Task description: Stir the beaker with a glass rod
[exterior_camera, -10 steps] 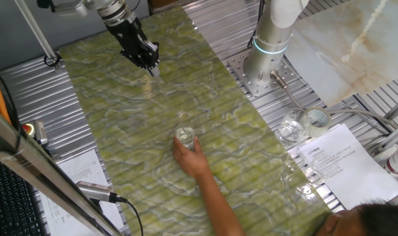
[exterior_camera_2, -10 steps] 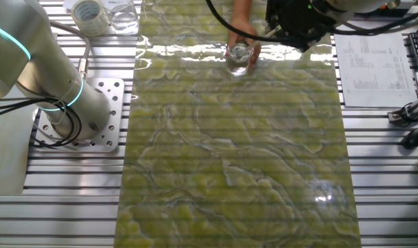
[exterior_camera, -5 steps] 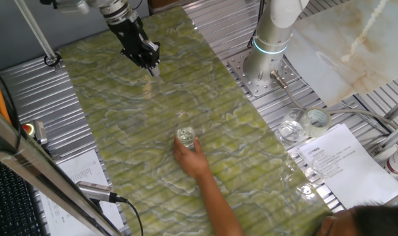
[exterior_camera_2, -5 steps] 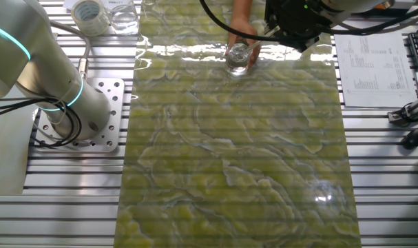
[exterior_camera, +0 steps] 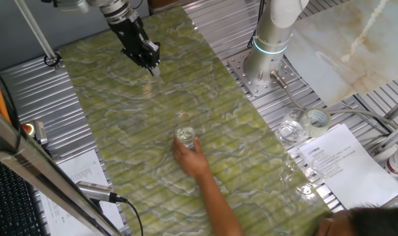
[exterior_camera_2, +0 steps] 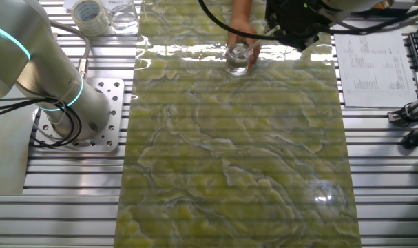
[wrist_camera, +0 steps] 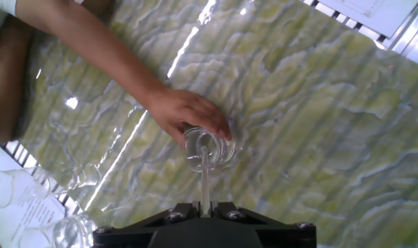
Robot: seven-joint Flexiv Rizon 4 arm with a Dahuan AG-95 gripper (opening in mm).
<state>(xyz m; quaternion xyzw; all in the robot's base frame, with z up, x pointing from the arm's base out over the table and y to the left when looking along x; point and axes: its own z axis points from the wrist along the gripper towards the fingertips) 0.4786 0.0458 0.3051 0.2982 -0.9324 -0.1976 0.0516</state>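
Note:
The beaker [exterior_camera: 185, 137] is a small clear glass standing on the green marbled mat [exterior_camera: 120, 118], and a person's hand [exterior_camera: 192, 159] grips it from the near side. It also shows in the other fixed view [exterior_camera_2: 239, 58] and in the hand view [wrist_camera: 209, 147]. My gripper [exterior_camera: 153, 68] hangs above the beaker. In the hand view the gripper [wrist_camera: 204, 205] is shut on the glass rod [wrist_camera: 204, 176]. The thin clear rod points forward, and its tip lines up over the beaker's mouth.
The person's forearm [wrist_camera: 91, 52] lies across the mat. Larger clear jars [exterior_camera: 292, 129] and a tape roll [exterior_camera: 317, 118] stand off the mat beside printed sheets [exterior_camera: 339, 160]. A second arm's base [exterior_camera: 267, 49] is bolted beside the mat. A keyboard [exterior_camera: 8, 196] lies at the left edge.

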